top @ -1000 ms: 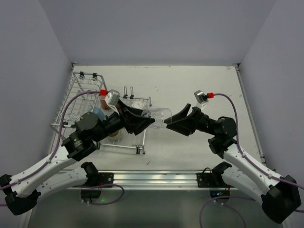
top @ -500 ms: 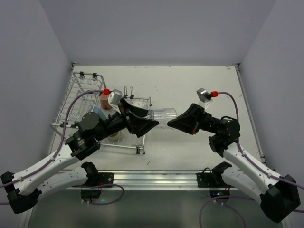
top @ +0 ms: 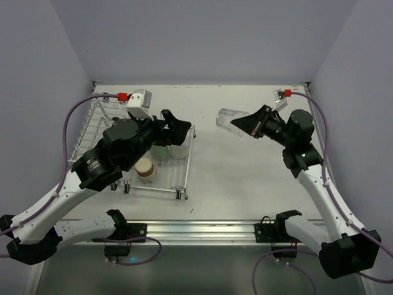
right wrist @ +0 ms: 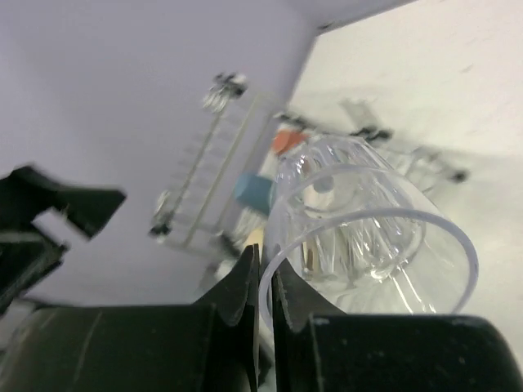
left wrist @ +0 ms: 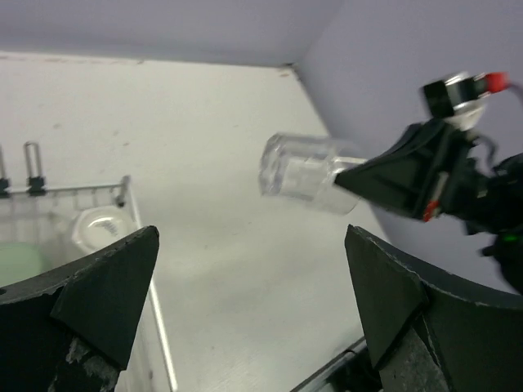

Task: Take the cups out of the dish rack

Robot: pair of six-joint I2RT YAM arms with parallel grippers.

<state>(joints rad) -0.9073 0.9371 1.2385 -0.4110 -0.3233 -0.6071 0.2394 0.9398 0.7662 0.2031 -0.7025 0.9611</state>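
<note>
Clear cup [top: 228,118] between right jaws

A robotics lab test cell is shown, not a kitchen. A white tabletop [top: 245,178] is boxed in on 3 sides by plain pale-lilac walls [top: 202,43]. Two white & black robot arms, L [top: 49,209] & R [top: 319,193], are bolted to an aluminium rail [top: 202,228] at the near edge. Purple cables [top: 66,138] are looped along them, and small cams [top: 140,98] w/ red plugs are fixed at the wrists. Domestic items are limited to a wire dish rack [top: 92,126], cups [top: 145,169] in it & one clear cup [top: 226,118].
</note>
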